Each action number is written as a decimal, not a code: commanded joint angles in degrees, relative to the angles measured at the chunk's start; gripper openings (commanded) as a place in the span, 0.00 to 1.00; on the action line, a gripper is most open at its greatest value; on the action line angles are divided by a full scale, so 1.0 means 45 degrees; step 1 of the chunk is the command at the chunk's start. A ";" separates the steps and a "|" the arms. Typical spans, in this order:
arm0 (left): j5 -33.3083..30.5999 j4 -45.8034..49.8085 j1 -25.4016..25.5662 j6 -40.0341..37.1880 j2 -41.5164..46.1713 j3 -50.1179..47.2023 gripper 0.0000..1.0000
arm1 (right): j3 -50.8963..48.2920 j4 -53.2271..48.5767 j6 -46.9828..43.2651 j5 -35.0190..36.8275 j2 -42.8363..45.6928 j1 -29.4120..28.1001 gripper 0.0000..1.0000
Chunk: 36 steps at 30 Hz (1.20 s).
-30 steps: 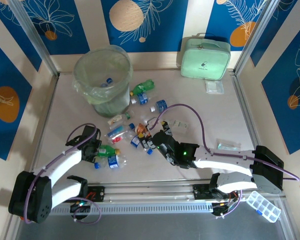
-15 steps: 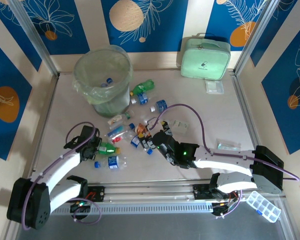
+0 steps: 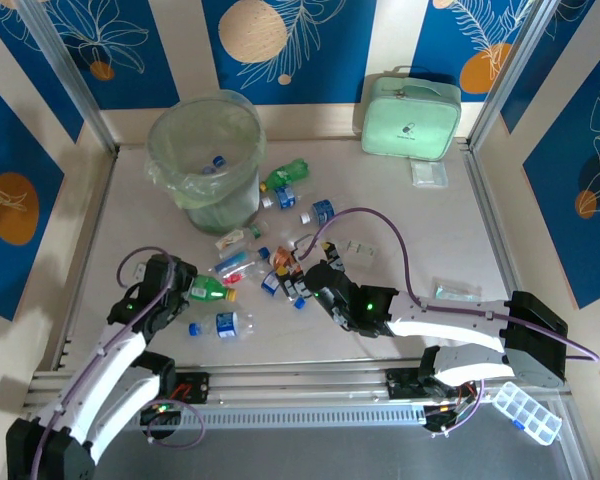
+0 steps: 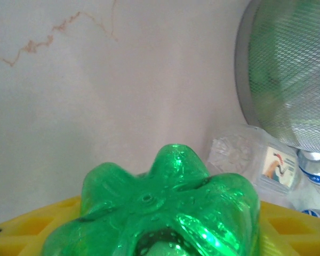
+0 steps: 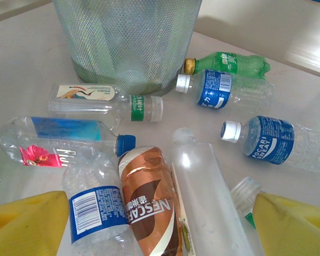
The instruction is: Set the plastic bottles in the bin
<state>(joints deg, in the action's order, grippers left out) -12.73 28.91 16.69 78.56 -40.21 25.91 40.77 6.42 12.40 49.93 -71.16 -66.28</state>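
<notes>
My left gripper (image 3: 192, 291) is shut on a green plastic bottle (image 3: 210, 291); in the left wrist view its ribbed base (image 4: 165, 208) sits between my yellow fingers (image 4: 21, 237). The bin (image 3: 205, 160), a mesh bucket lined with pale green plastic, stands at the back left and holds a few bottles. My right gripper (image 5: 160, 224) is open and well above the pile, with a brown Nescafe bottle (image 5: 149, 205) and a clear bottle (image 5: 208, 197) in view between its fingers. Several more bottles lie between the pile and the bin (image 5: 128, 37), including a second green one (image 5: 232, 62).
A blue-labelled bottle (image 3: 225, 323) with a blue cap (image 3: 194, 328) lies near the left gripper. A mint green case (image 3: 410, 118) stands at the back right, with small clear packets (image 3: 429, 172) on the table's right side. A clear organiser box (image 3: 526, 410) sits at the front right.
The left arm has risen, and the green bottle has come up with it. The right arm has not moved.
</notes>
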 commanded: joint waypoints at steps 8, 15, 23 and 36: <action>0.0714 0.0198 0.0083 -0.4495 0.1635 0.1358 0.34 | -0.0003 0.0296 -0.0043 0.0139 0.0073 0.0000 0.90; 0.2613 -0.0317 0.0083 -0.7804 0.2290 0.2765 0.34 | -0.0048 0.0304 0.0029 0.0148 0.0175 -0.0070 0.90; 0.2898 0.0368 0.0071 -0.9190 0.0318 0.6199 0.30 | -0.0072 0.0333 -0.0006 0.0289 0.0229 -0.0159 0.90; 0.3537 -0.0295 -0.0783 -0.8932 -0.7354 1.4113 0.27 | -0.0019 0.0374 -0.0043 0.0193 0.0097 -0.0195 0.90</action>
<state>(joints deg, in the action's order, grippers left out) 1.56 29.32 14.48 38.50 -69.49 83.24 40.75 6.42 12.40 49.95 -71.13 -66.74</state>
